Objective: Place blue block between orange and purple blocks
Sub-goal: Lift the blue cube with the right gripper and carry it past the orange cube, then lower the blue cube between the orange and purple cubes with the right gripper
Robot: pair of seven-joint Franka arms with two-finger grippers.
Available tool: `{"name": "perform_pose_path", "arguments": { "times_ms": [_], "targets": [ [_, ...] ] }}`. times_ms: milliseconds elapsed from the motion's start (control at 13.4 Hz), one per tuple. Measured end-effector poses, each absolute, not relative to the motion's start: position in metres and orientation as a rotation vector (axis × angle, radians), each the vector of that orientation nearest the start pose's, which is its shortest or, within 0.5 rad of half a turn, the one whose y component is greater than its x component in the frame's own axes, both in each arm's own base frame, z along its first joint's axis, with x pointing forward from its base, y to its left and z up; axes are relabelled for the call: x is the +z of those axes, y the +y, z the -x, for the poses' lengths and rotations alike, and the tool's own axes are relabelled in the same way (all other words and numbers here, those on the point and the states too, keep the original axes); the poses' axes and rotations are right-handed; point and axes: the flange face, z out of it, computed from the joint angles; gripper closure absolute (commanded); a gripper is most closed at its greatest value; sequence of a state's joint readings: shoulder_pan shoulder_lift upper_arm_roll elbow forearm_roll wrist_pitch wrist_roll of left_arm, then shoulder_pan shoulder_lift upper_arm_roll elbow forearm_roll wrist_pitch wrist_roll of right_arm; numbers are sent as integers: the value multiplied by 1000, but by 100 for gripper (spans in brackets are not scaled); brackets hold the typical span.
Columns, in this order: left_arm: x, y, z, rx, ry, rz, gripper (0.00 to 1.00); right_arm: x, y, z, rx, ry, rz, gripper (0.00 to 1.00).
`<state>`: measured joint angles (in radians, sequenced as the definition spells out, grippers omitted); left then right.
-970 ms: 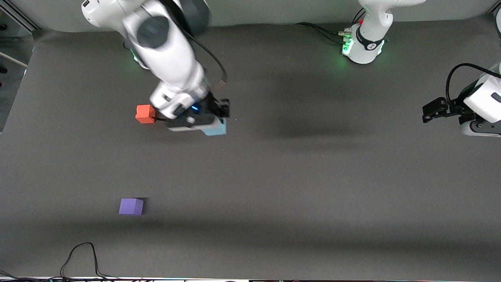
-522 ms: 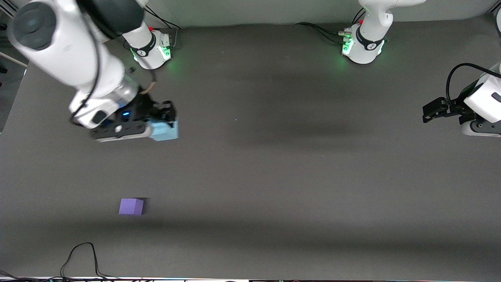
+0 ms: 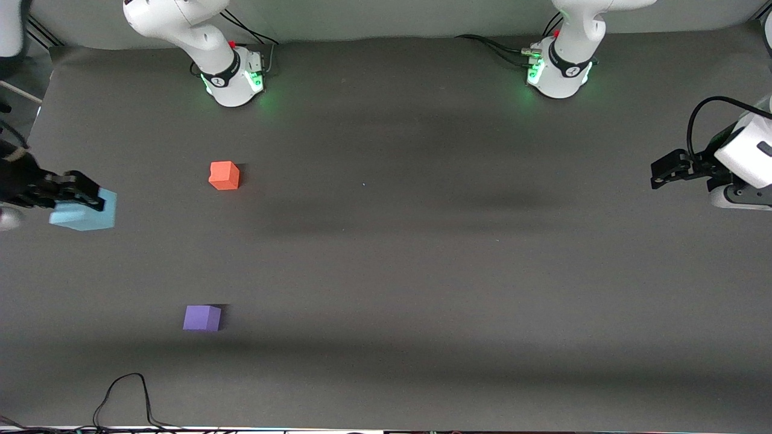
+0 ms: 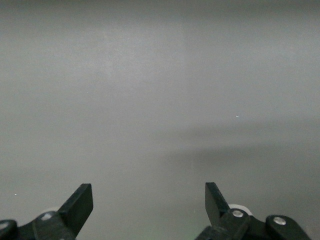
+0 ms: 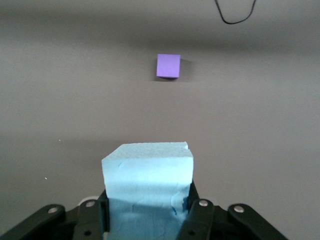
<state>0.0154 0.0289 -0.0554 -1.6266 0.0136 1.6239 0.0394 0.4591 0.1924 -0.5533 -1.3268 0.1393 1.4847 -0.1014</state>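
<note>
Only the left gripper (image 4: 149, 200) and the tabletop (image 4: 160, 90) are seen in the left wrist view. Two dark fingers (image 4: 80, 202) are shown spread wide apart, with nothing held between them. Bare grey tabletop is seen through the gap between the fingers and above the gripper. A broad, soft shadow band is laid across the tabletop just above the gripper, darker toward one side. A tiny pale speck (image 4: 237, 116) is seen on the tabletop above that band, well apart from the gripper.
</note>
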Motion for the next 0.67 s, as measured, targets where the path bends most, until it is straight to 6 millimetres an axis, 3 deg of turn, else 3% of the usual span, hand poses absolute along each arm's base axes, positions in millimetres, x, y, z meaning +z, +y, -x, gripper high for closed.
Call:
{"name": "perform_pose_path", "arguments": {
  "times_ms": [224,448,597,672],
  "targets": [
    [587,-21,-565,49,126,3127,0,630,-18,-597,22,-19,3096,87],
    [586,-21,-565,49,125,3127,0,610,-41,-601,74,-15,3030,86],
    [586,-21,-566,50,125,3127,0,597,-38,-601,113,-15,2998,86],
    [586,-21,-566,51,125,3127,0,588,-26,-601,136,-14,2995,85]
  ]
}}
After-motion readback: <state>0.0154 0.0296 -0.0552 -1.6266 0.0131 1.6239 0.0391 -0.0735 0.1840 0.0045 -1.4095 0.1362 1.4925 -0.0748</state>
